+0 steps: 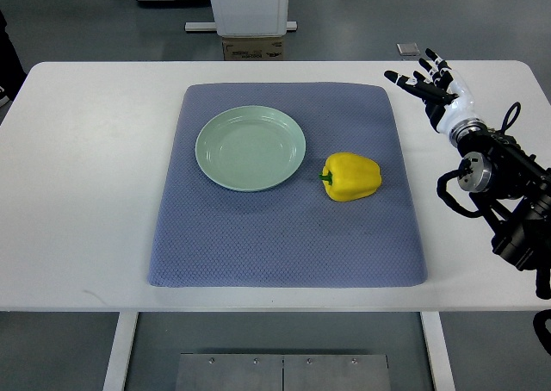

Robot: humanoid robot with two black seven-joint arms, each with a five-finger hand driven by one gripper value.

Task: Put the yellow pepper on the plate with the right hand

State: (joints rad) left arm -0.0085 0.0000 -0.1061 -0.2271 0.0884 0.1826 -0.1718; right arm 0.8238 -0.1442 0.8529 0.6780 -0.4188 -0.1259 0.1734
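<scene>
Taking the blue mat (pixel 284 236) as the anchor, the green plate (pixel 250 147) sits on its upper left part, bare and ready. Just right of the plate, nearly touching its rim but still on the mat, lies the yellow pepper (pixel 352 176) on its side, green stem pointing at the plate. Well off the mat's right edge, over the bare white table (pixel 86 193), the right hand (pixel 433 88) hangs with fingers spread and nothing in them.

From where I stand, the risk is the pepper's round, glossy skin. A grasp coming in off-centre could roll it away or nudge it against the plate, shoving the plate along. A loose grip might drop it short of the rim.
</scene>
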